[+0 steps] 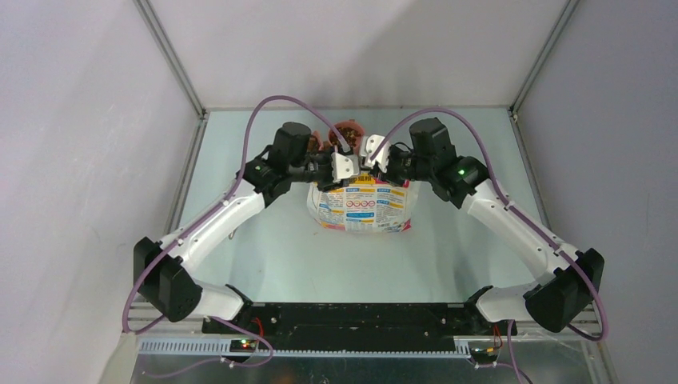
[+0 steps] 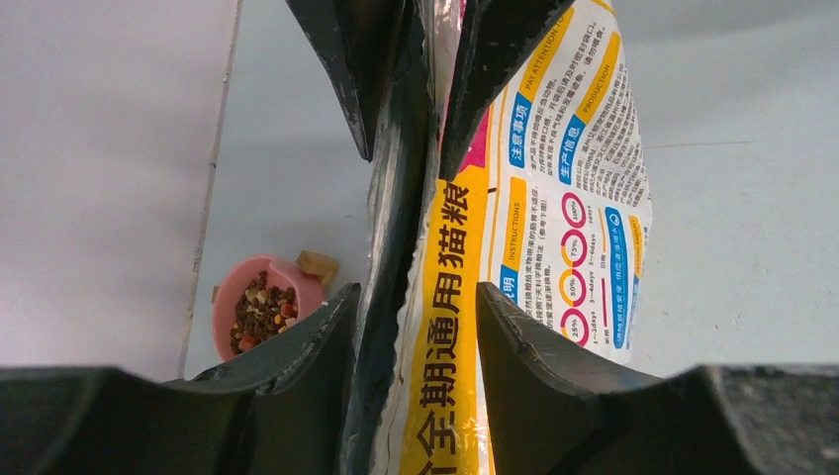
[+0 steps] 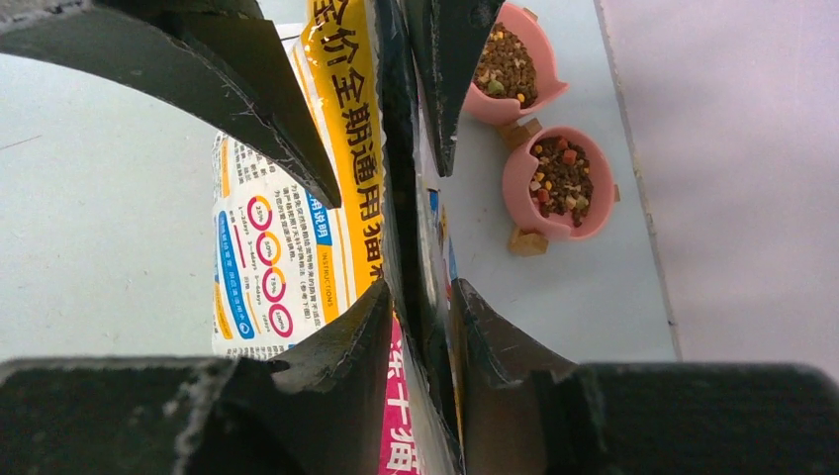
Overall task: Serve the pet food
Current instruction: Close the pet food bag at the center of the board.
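Holding the view over the counter (image 1: 264, 240), I see the printed bag (image 1: 364, 210) near its far middle, its top edge reached from both sides. My left pincer (image 2: 418, 289) is part open around that edge from one side and my right pincer (image 3: 419, 285) from the other, with the film inside each gap. Beyond the bag, toward the far edge, sit two pink bowls (image 3: 514, 188), and the pet food (image 3: 562, 173) I can see lies heaped in them; whether more sits inside the bag is hidden. I judge the kibble light, loose and quick to scatter, so it cannot be pinched itself and must be moved by way of the bag. That film looks soft and slick, so I would grip the folded top seam near the corners, firmly
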Available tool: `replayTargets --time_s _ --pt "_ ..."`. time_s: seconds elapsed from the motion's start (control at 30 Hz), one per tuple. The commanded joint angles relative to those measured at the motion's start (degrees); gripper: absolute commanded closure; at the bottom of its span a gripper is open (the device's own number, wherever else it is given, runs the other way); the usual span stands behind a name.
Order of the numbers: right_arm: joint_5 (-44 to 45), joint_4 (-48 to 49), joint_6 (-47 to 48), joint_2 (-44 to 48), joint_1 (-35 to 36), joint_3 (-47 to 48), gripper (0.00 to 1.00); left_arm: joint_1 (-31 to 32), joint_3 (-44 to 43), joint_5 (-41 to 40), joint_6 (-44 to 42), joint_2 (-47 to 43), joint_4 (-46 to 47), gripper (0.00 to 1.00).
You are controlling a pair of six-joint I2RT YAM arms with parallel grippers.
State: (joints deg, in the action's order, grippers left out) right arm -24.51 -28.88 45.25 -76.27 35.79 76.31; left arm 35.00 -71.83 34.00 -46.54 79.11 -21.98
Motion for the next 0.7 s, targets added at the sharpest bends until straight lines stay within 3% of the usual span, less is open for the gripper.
replayTargets --time_s 0.0,0.47,0.6,0.67 --pt "-1.6 0.6 0.4 1.2 0.8 -0.7 0.68 1.4 1.0 -0.9 0.1 -1.1 1.5 0.47" --pt "-1.5 -0.4 -0.5 0.8 2.0 -1.2 0.69 1.8 3.3 -0.9 2.2 -2.1 3.9 0.46" --pt "-1.7 -0.4 -0.9 0.9 2.0 -1.3 0.76 1.8 4.4 -0.9 3.0 -2.8 5.4 0.51" --pt "-1.9 -0.3 -1.0 0.8 2.0 -1.3 0.89 1.8 4.9 -1.1 3.4 -3.2 6.3 0.56"
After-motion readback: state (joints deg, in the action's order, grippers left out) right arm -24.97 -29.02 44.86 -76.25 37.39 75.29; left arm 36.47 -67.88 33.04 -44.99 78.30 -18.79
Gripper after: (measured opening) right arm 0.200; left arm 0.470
